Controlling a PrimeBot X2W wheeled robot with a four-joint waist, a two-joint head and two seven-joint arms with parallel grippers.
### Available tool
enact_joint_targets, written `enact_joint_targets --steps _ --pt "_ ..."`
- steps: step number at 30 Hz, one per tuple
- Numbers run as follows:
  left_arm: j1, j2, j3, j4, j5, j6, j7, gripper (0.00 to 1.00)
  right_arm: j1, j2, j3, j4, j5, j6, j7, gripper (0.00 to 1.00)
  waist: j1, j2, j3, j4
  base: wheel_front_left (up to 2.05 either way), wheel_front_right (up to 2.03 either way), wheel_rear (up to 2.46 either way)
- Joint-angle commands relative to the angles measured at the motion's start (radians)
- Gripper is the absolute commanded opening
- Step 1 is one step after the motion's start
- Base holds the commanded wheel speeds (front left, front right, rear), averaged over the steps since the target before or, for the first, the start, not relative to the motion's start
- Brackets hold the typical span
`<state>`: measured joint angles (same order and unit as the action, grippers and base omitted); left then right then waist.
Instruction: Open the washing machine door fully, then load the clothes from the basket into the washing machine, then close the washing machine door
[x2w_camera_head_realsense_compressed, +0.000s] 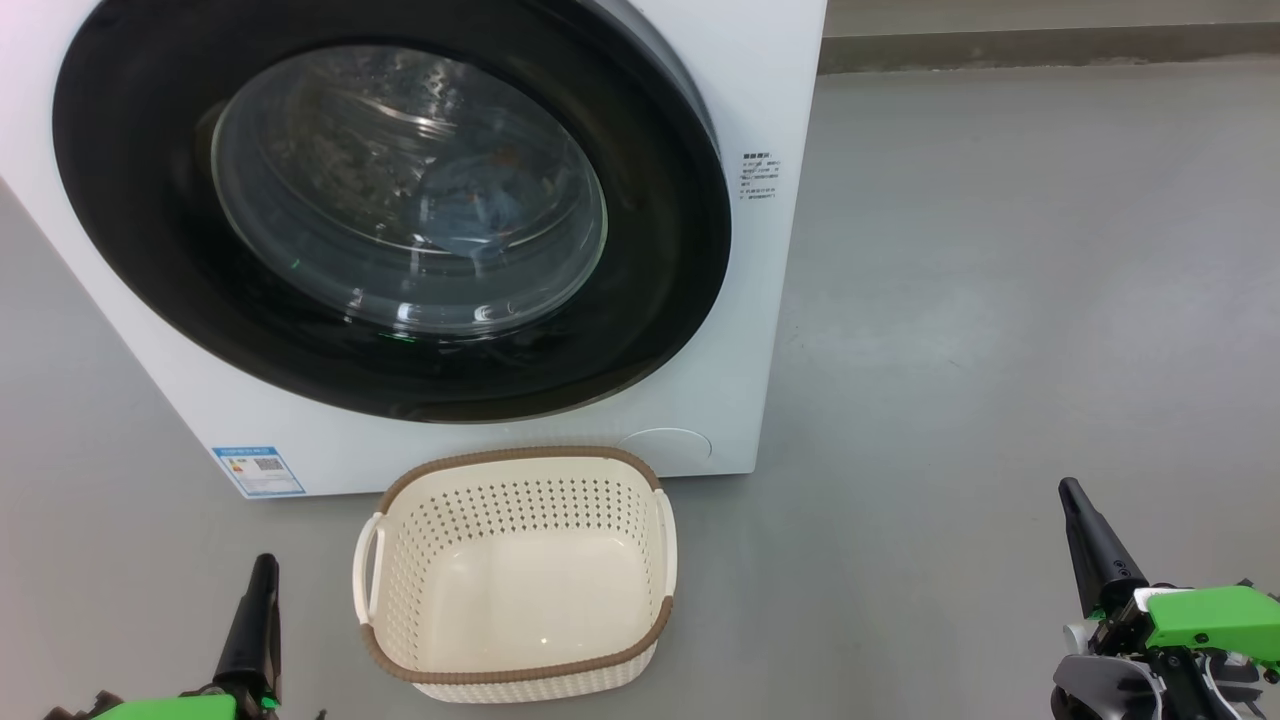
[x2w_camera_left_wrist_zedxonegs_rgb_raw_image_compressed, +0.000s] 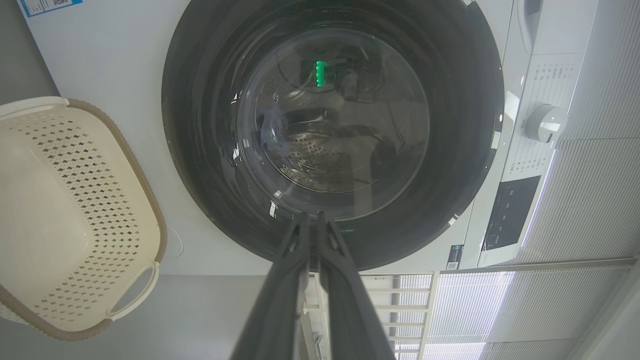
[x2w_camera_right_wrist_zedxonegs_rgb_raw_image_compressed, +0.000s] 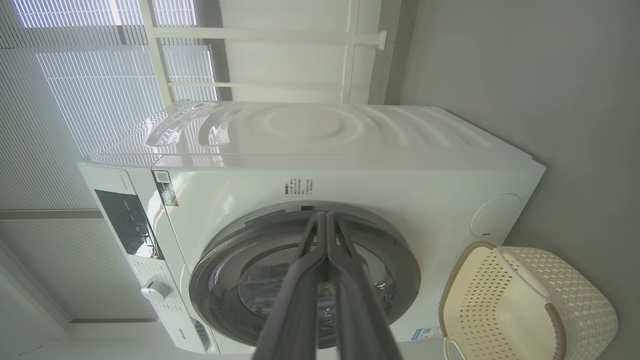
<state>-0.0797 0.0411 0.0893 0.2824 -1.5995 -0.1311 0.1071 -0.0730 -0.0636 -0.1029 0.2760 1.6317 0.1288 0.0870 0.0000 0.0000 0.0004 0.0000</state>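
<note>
Washing machine door (x2w_camera_head_realsense_compressed: 390, 210) at 11 o'clock looks shut, blue clothes (x2w_camera_head_realsense_compressed: 480, 205) behind glass. Basket (x2w_camera_head_realsense_compressed: 515, 455) at 6 o'clock, empty. Left gripper (x2w_camera_head_realsense_compressed: 265, 565) and right gripper (x2w_camera_head_realsense_compressed: 1072, 492): jaws pressed together, holding nothing. Advice: confirm door edge flush all around before retreat.

Nothing readable; blue label (x2w_camera_head_realsense_compressed: 259, 470) on washing machine (x2w_camera_head_realsense_compressed: 770, 100) too small.

Soft, even daylight fills my head view; the smooth grey floor (x2w_camera_head_realsense_compressed: 1000, 300) carries only faint shadows. Pale glare streaks curl across the glossy black round door with its bulging glass window (x2w_camera_head_realsense_compressed: 400, 200), a green glint at 6 o'clock. My wrist views bow straight lines near the edges; white slatted blinds (x2w_camera_right_wrist_zedxonegs_rgb_raw_image_compressed: 75, 100) glow brightest at 10 o'clock in the right one.
</note>
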Motion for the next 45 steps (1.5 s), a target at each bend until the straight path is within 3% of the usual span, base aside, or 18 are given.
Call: enact_joint_targets --steps 1,45 --pt "-0.036 0.009 0.026 -0.03 -0.008 0.0 0.007 0.0 -0.04 -0.007 0.015 -0.027 -0.001 0.002 0.005 0.0 0.0 0.0 0.0 0.0 0.0 0.0 0.0" --pt "-0.036 0.009 0.026 -0.031 -0.008 0.0 0.007 0.0 -0.04 -0.002 0.009 -0.026 -0.006 0.002 0.01 0.0 0.0 0.0 0.0 0.0 0.0 0.0 0.0"
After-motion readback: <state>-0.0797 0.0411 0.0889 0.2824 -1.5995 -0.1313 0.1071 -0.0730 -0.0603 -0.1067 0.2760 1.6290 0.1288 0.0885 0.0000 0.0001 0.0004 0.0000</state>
